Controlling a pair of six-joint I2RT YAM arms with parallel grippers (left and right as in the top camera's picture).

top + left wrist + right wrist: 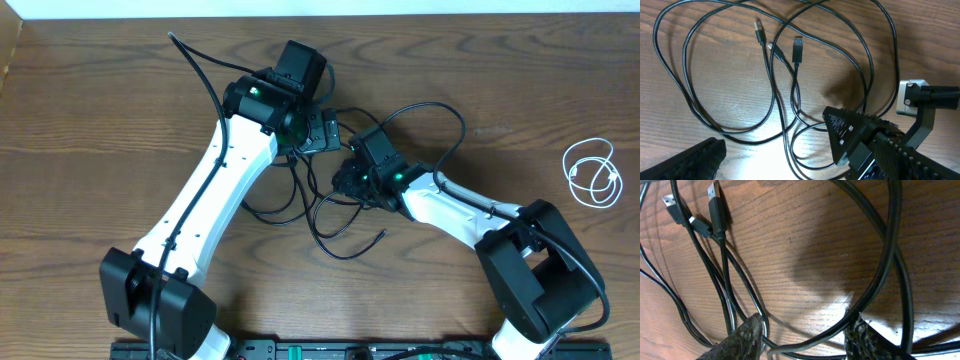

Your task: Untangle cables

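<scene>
Several loops of black cables [436, 108] lie tangled mid-table, one loose end [383, 234] pointing toward the right. My left gripper [322, 130] hovers over the tangle, open wide. In the left wrist view two strands run across the gap of the left gripper [790, 160], untouched, and its left finger [690, 160] is at the bottom edge; three plugs [797, 49] lie beyond. My right gripper [350, 180] is down in the tangle. In the right wrist view the right gripper [804, 339] has its fingers [742, 337] apart, with a black strand [875, 292] crossing between them. A white cable [590, 172] lies coiled at the far right.
The two arms meet head to head over the tangle, the right arm's gripper body [850, 130] filling the lower right of the left wrist view. A thicker black arm wire [200, 70] runs along the left arm. The table's back edge [400, 12] is close behind.
</scene>
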